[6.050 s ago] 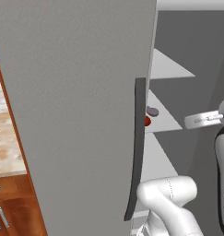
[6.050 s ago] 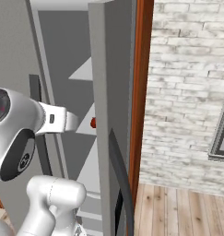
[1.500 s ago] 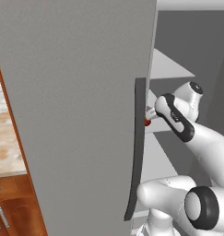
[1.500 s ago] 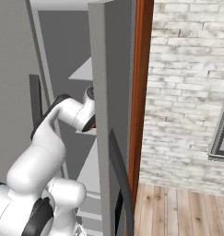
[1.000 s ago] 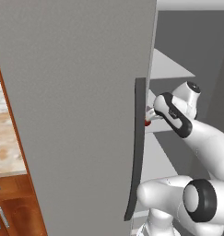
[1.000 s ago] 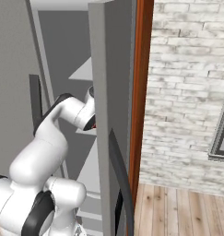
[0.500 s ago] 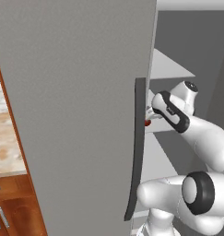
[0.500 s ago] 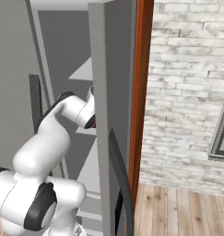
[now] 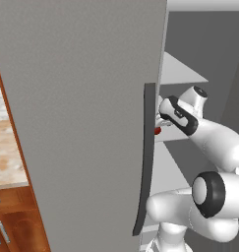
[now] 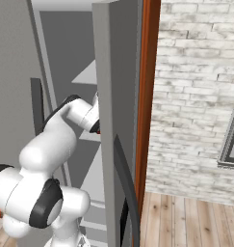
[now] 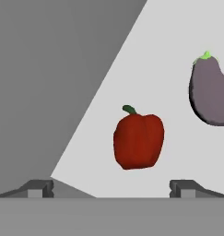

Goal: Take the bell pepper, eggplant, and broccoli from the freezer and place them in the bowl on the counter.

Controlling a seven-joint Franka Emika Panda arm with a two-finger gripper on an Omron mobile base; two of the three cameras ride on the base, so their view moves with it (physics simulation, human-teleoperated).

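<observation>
Step in hand: approach to 1st pick inside freezer (image 9: 81, 98). L to R in hand view: grey inner wall, bell pepper (image 11: 138, 140) centred on pale shelf (image 11: 178, 69), eggplant (image 11: 210, 92) near, upper R, not touching. Gripper (image 11: 109, 189) fingers spread wide, nothing held. Next: advance straight, close on pepper. Room tight w/ wall at L; clear gap at R. Broccoli unseen.
</observation>
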